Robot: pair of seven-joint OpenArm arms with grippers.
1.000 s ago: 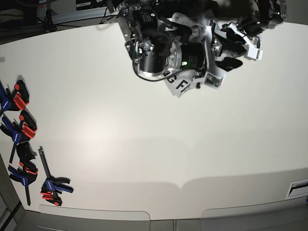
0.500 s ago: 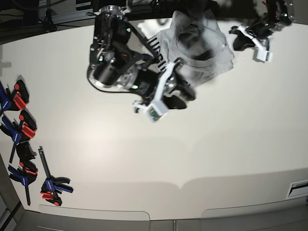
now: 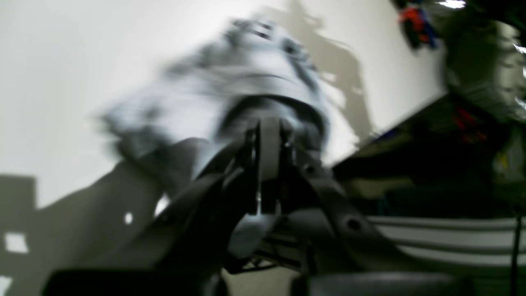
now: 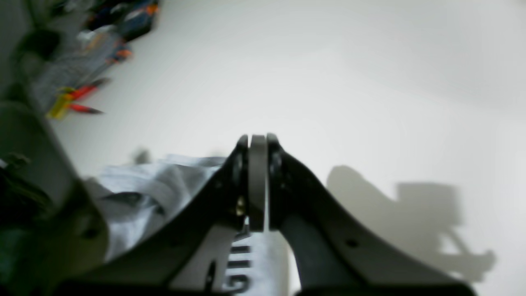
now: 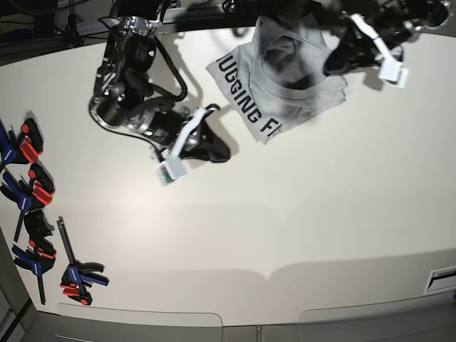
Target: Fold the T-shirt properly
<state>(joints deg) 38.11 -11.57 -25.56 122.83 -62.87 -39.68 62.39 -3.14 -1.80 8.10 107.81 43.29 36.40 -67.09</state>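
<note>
T-shirt [image 5: 288, 108] looks light, soft and limp; pinch its lettered edge [image 5: 246, 100], probably. Left claw [image 3: 269, 123] and right claw [image 4: 258, 142] are closed, both empty.

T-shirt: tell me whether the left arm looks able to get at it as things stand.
Probably yes: the left gripper hovers right by the T-shirt's edge, with nothing visible between, though its jaws are shut and would need opening.
</note>
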